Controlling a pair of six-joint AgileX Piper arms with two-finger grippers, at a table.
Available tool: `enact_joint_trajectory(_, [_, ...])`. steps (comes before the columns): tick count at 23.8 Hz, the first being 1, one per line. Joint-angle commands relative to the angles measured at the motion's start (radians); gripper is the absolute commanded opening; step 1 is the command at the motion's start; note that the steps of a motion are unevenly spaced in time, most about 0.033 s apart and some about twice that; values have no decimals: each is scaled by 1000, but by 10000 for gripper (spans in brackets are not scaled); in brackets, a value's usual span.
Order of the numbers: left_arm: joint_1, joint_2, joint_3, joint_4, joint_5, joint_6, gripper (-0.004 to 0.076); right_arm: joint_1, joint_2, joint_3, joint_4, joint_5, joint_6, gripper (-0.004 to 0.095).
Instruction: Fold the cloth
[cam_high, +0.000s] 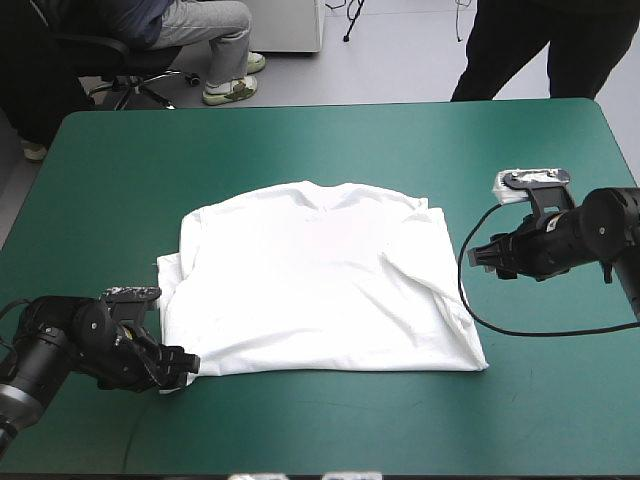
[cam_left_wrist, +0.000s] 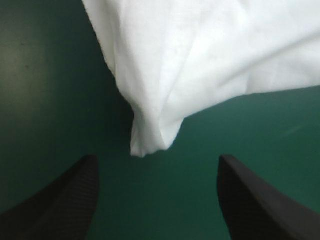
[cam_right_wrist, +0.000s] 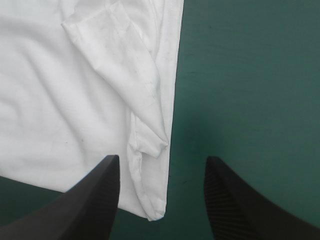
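White short-sleeved cloth T-shirt (cam_high: 320, 285) spread flat at the middle of the teal-green table cover (cam_high: 330, 140), collar toward the far edge, right sleeve (cam_right_wrist: 142, 95) folded in over the body. At the shirt's near left corner, the left gripper (cam_high: 185, 362), low over the cover: black fin-shaped fingers (cam_left_wrist: 65, 200) wide apart, holding nothing, the limp corner (cam_left_wrist: 147, 142) reaching just ahead of the gap. Beside the shirt's right edge, the right gripper (cam_high: 482, 255): likewise spread, gripping nothing, the shirt's edge and folded sleeve lying well below its fingers. Bare cover around both.
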Motion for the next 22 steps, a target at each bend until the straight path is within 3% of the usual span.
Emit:
enact_joint_trajectory(1, [-3, -9, 10, -21, -81, -11, 491, -9, -28, -22, 30, -24, -4, 477])
enact_joint_trajectory(12, [-3, 202, 13, -15, -135, -11, 425, -9, -28, -21, 39, 15, -8, 460])
enact_joint_trajectory(16, [-3, 289, 13, -15, -160, -7, 365, -9, -30, -16, 49, 52, -21, 456])
enact_joint_trajectory(18, [-3, 290, 13, -15, -168, -5, 207, -7, -44, 4, 64, 52, -27, 455])
enact_joint_trajectory(19, [-3, 290, 13, -15, -172, -2, 41, -7, -66, 39, 67, 52, -22, 455])
enact_joint_trajectory(20, [-3, 290, 13, -15, -177, 16, -13, -7, -90, 75, 59, 52, -15, 456])
enact_joint_trajectory(22, [-3, 290, 13, -15, -183, 20, -15, -7, -128, 156, 59, 52, -15, 461])
